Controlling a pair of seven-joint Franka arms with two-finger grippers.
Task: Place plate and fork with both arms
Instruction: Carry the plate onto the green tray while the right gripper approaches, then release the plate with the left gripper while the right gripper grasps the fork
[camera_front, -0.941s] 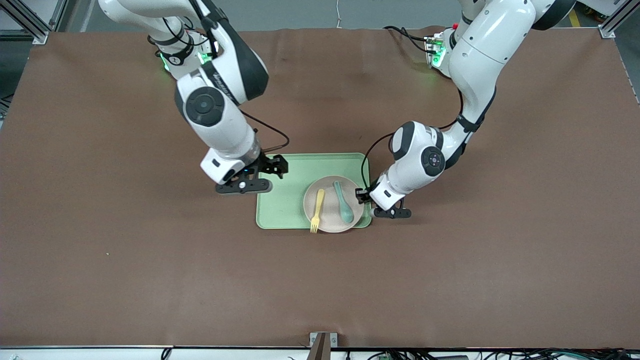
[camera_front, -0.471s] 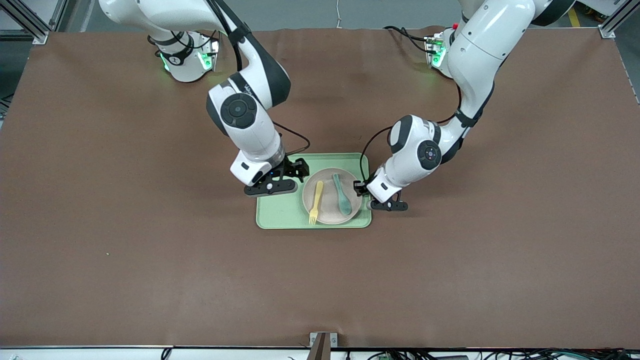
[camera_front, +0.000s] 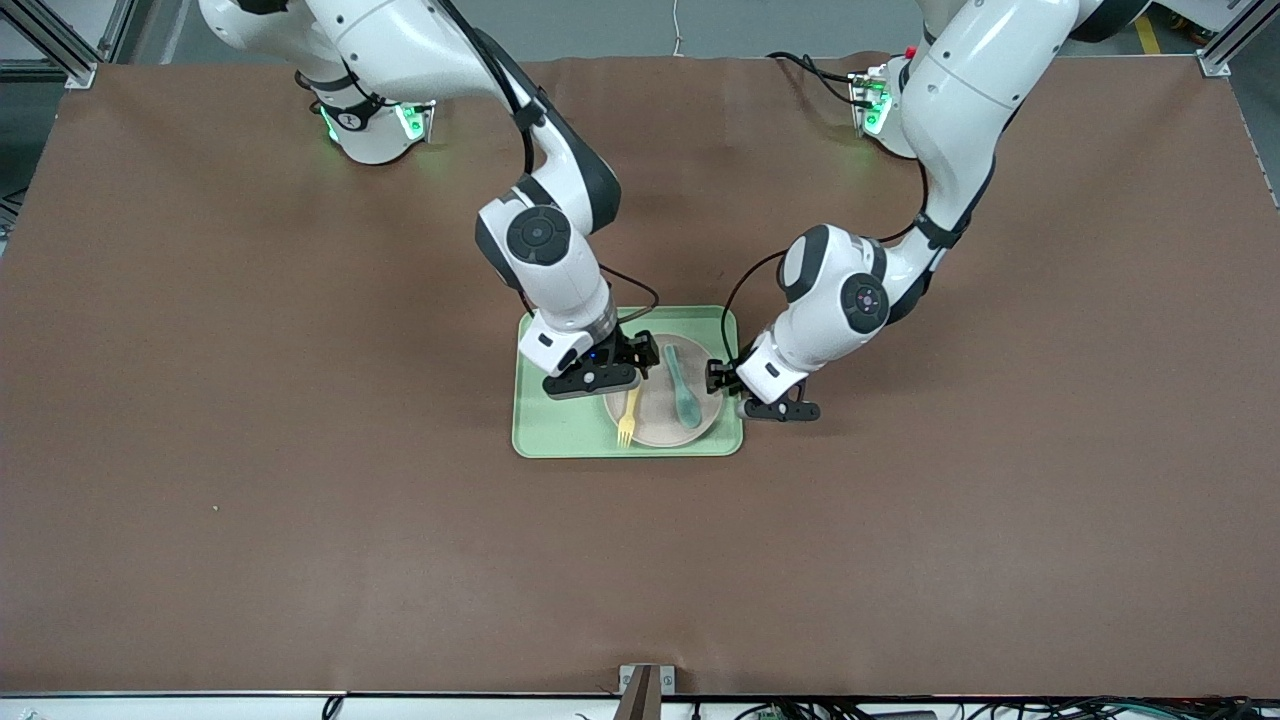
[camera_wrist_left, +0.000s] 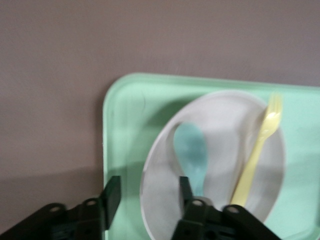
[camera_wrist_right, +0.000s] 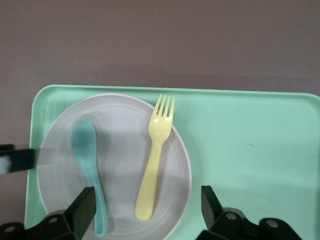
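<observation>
Fork (camera_front: 629, 418) and blue spoon (camera_front: 684, 388) lie on the plate (camera_front: 662, 422), in the green tray (camera_front: 560, 430). Right tool (camera_front: 622, 372) hangs wide open over the fork. Left tool (camera_front: 722, 385) is open around the plate's edge. A bad pinch could tip the plate and spill both. Brown cloth covers the surface (camera_front: 300, 520).

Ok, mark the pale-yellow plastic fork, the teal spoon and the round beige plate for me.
pale-yellow plastic fork (camera_wrist_right: 154, 160): right wrist view, middle of handle.
teal spoon (camera_wrist_right: 83, 140): right wrist view, on the bowl.
round beige plate (camera_wrist_right: 120, 120): right wrist view, bare surface between the fork and spoon.
</observation>
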